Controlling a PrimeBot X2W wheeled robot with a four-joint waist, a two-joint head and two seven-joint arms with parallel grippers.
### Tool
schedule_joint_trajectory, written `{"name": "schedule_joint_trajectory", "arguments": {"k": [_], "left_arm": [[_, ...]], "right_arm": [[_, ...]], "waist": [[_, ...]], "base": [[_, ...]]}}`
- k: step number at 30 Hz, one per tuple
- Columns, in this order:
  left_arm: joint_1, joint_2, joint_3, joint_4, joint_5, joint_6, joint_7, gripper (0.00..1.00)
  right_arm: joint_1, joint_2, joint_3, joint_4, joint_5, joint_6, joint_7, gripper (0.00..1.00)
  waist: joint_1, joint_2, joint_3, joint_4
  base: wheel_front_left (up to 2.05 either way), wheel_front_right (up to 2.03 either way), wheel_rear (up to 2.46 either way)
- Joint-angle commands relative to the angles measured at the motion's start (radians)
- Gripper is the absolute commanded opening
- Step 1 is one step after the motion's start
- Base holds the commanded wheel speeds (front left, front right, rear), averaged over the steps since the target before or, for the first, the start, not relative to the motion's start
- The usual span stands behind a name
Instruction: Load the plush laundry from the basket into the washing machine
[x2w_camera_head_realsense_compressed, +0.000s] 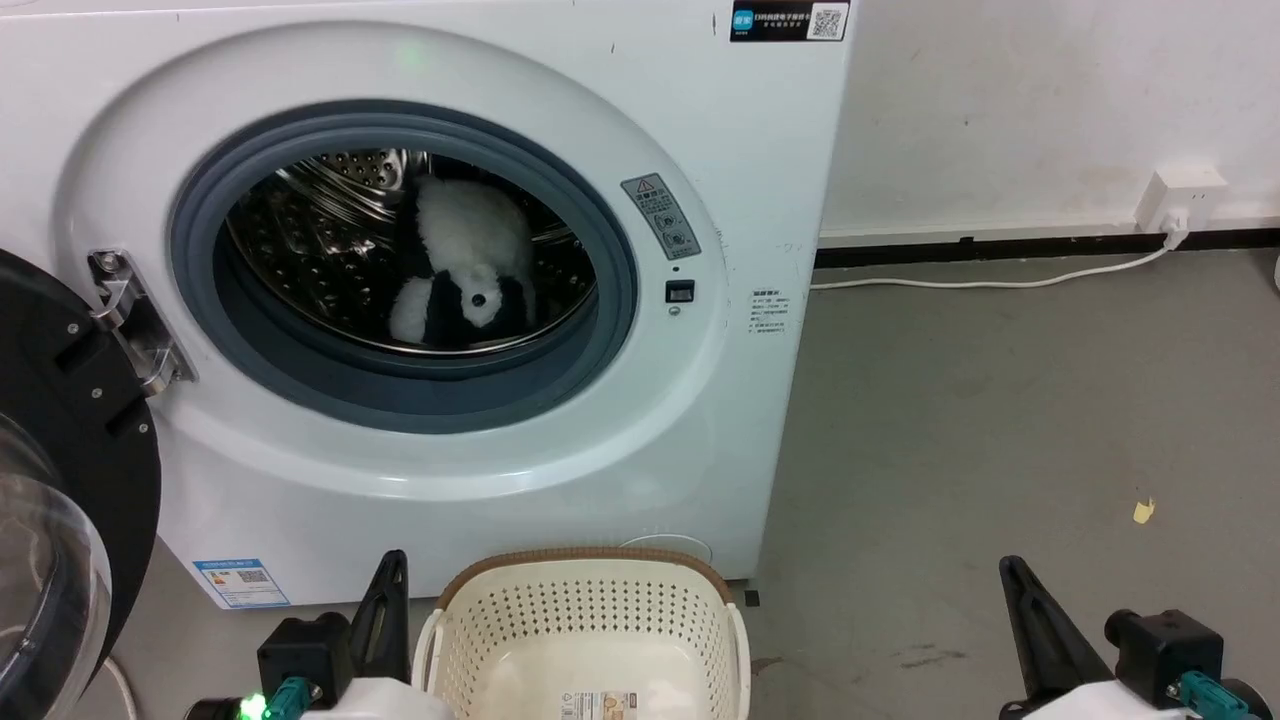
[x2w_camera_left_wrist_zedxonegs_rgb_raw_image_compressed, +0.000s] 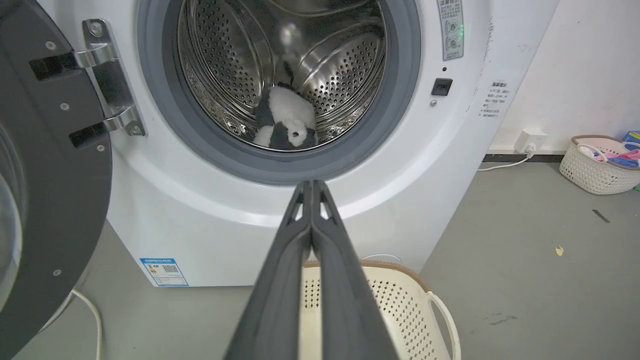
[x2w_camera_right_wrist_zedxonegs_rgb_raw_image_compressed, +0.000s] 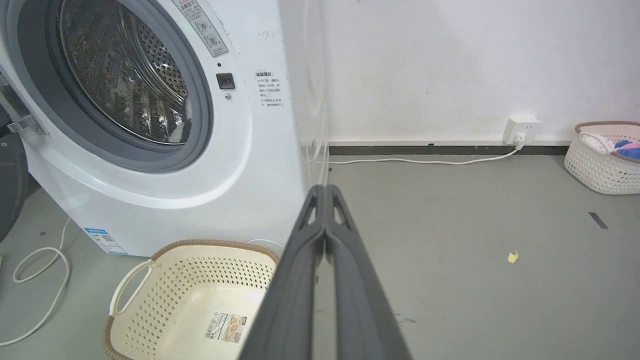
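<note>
— Nearest us, our left jaws and right jaws are each pressed tight together, gripping nothing.
— Between them we see the basket (x2w_camera_head_realsense_compressed: 560, 620) on the floor, just before the washing machine (x2w_camera_head_realsense_compressed: 700, 420), its printed label (x2w_camera_head_realsense_compressed: 598, 705) showing.
— And the plush laundry (x2w_camera_head_realsense_compressed: 470, 250)?
— We see it lying in the steel drum (x2w_camera_head_realsense_compressed: 310, 240), with the door (x2w_camera_head_realsense_compressed: 90, 450) swung open at our left.
</note>
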Motion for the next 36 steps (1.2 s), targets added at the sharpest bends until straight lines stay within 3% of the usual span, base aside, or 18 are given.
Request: {"name": "schedule_joint_trajectory", "arguments": {"k": [1,36], "left_arm": [[-0.014,-0.003,0.005,-0.010,0.013,-0.004,0.006,0.00],[-0.038,-0.016,0.034,-0.049,0.078,-0.016,0.059,0.00]], "right_arm": [[-0.023,0.001,0.002,-0.006,-0.014,0.000,0.002,0.00],[-0.067,0.002,0.006,-0.016,-0.069,-0.001,0.029,0.00]], "waist": [[0.0000,0.0000,0.001,-0.001],[0.0000,0.0000,0.024,-0.018]], "base": [[0.00,0.00,0.00],[0.00,0.00,0.00]]}}
